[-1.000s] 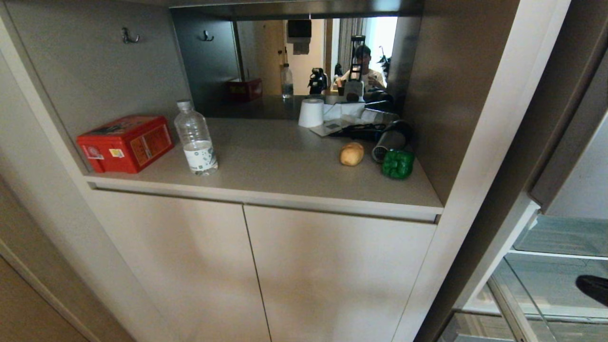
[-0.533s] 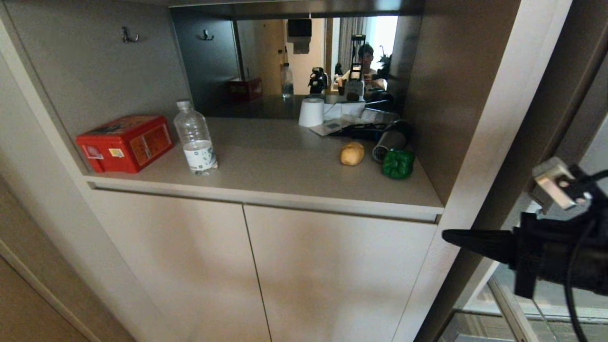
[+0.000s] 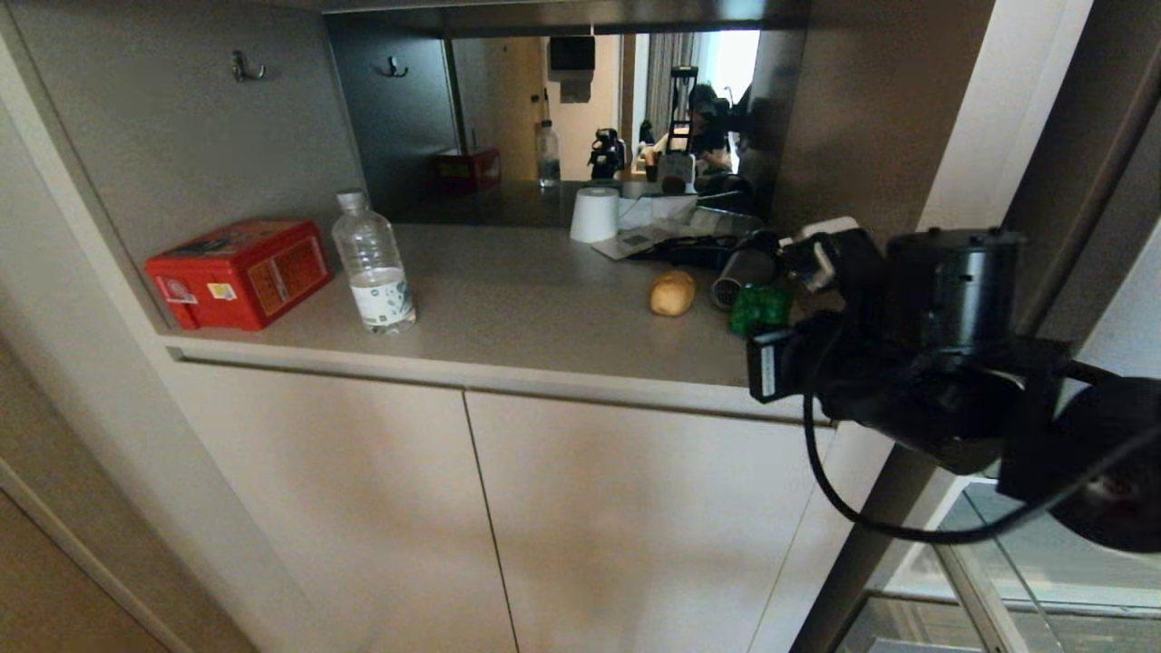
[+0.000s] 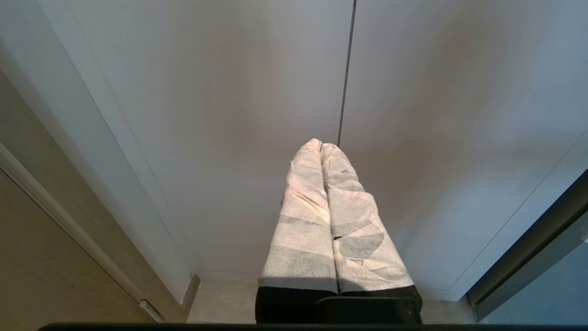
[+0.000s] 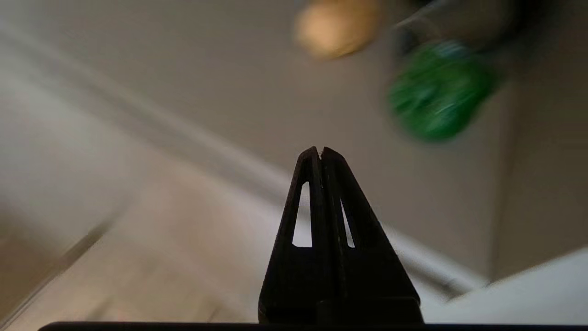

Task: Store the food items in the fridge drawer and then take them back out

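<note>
Where none was, right hand (image 5: 320, 151).

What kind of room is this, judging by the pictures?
Probably a home kitchen or pantry corner: a beige counter niche over cabinet doors holds a tan potato and a glossy green bell pepper, with glass fridge shelves alongside.

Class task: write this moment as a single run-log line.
right pincer: shut, empty, near counter | left pincer: shut, parked by cabinet doors | potato, green bell pepper: on counter, unstored

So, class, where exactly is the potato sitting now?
In the head view, the potato lies on the counter, right of centre, just left of the hair dryer and green pepper.
</note>
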{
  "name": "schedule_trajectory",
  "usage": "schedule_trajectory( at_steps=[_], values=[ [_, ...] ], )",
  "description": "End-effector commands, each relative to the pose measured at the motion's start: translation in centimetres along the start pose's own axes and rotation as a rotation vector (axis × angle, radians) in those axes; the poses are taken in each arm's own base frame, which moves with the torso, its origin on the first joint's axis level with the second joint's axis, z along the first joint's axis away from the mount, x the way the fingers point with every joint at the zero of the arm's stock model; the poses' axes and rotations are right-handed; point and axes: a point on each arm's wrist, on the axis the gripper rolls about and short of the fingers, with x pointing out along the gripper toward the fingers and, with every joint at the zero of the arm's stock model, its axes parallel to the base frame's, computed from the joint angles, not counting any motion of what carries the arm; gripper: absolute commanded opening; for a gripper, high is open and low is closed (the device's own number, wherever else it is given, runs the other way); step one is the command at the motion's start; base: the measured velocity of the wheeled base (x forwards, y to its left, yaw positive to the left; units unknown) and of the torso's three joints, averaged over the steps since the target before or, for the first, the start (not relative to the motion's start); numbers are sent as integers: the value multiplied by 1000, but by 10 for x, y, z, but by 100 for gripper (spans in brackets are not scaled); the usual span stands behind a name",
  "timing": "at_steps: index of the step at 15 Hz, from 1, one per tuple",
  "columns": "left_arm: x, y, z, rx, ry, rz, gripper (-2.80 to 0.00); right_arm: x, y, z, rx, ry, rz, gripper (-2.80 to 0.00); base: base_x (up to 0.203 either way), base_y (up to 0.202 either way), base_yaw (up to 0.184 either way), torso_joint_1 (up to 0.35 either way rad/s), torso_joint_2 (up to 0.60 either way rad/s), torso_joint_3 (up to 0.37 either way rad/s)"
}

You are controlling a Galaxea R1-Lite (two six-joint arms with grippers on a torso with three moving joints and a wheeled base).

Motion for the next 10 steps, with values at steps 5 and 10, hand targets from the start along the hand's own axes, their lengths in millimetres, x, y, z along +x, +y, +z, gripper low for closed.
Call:
schedule_trajectory(
  at_steps=[5, 10],
  values=[
    [0, 0, 0, 1, 2, -1, -280, 58, 20, 14, 6, 10, -227, 0, 0, 0, 0, 0, 0, 0],
    [0, 0, 0, -1, 2, 0, -280, 111, 35, 7, 19, -1, -453, 0, 0, 0, 0, 0, 0, 0]
  ],
)
